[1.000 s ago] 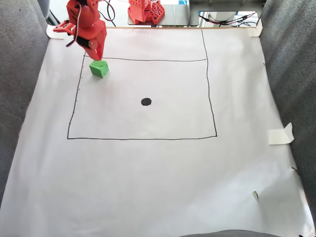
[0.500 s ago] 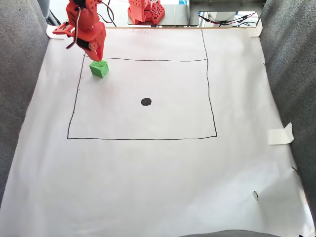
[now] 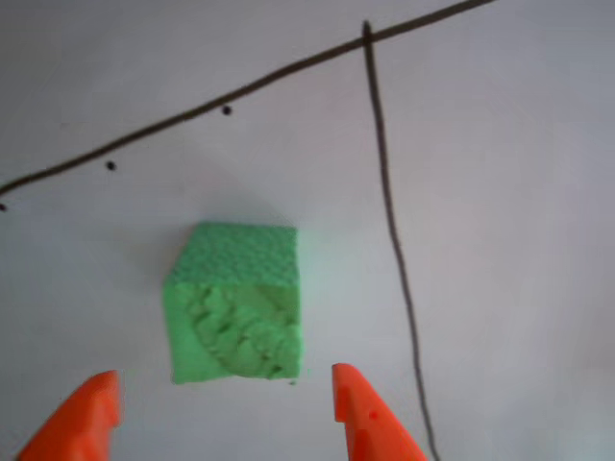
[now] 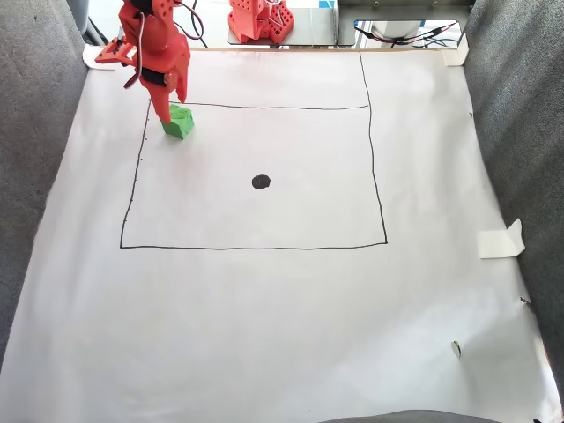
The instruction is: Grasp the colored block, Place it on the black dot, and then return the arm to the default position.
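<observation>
Over the last second the pincer [image 4: 167, 119] has been opened above the colored block [image 4: 179, 122], near the far left corner of the drawn rectangle [image 4: 370, 159] on the paper-covered surface [image 4: 282, 308]. The block itself has not been shifted; it is still found just inside the corner where the far line and the left line meet.

In the other view, the pincer [image 3: 226, 408] is seen spread open, with one orange tip set to each side of the colored block [image 3: 235, 303] and a gap of white paper left on both sides. No contact is made yet, and nothing is held.

From this it is judged that the approach is nearly done and the closing of the grip is the step next due. The block has not yet been lifted. The black dot [image 4: 261, 181] is left uncovered near the middle of the rectangle, well apart from the block, so the carry and the return of the arm are still to be done.

No brand, label or readable writing is made out in either view.
</observation>
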Controlling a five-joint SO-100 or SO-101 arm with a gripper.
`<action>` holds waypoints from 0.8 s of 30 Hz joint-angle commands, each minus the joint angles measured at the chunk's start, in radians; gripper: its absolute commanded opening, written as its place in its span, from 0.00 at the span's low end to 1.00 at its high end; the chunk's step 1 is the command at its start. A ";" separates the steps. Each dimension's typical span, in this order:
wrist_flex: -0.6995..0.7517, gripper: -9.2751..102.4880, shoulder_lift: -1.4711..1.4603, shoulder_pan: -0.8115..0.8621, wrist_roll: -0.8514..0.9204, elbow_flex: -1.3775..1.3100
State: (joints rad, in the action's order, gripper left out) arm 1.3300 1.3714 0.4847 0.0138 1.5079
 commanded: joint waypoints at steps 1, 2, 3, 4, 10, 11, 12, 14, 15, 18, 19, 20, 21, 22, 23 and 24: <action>0.032 0.39 0.018 -0.005 0.034 -0.020; 0.037 0.40 0.015 -0.003 0.043 -0.017; 0.038 0.40 0.012 -0.002 0.049 -0.017; 0.040 0.40 0.008 0.002 0.052 -0.015; 0.025 0.41 -0.032 0.008 0.054 -0.012; 0.023 0.41 -0.037 0.008 0.051 -0.011; 0.020 0.41 -0.044 0.008 0.048 -0.011; 0.014 0.41 -0.060 0.008 0.044 -0.011; 0.009 0.41 -0.066 0.006 0.041 -0.011; -0.003 0.41 -0.077 0.006 0.034 -0.011; -0.005 0.41 -0.080 0.006 0.031 -0.011; -0.008 0.41 -0.083 0.006 0.031 -0.011; -0.011 0.41 -0.086 0.006 0.029 -0.011; -0.014 0.41 -0.087 0.006 0.028 -0.011; -0.015 0.41 -0.089 0.006 0.028 -0.011; -0.017 0.41 -0.089 0.008 0.028 -0.012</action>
State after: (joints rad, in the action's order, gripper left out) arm 1.3177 1.2732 0.4847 0.0460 1.5079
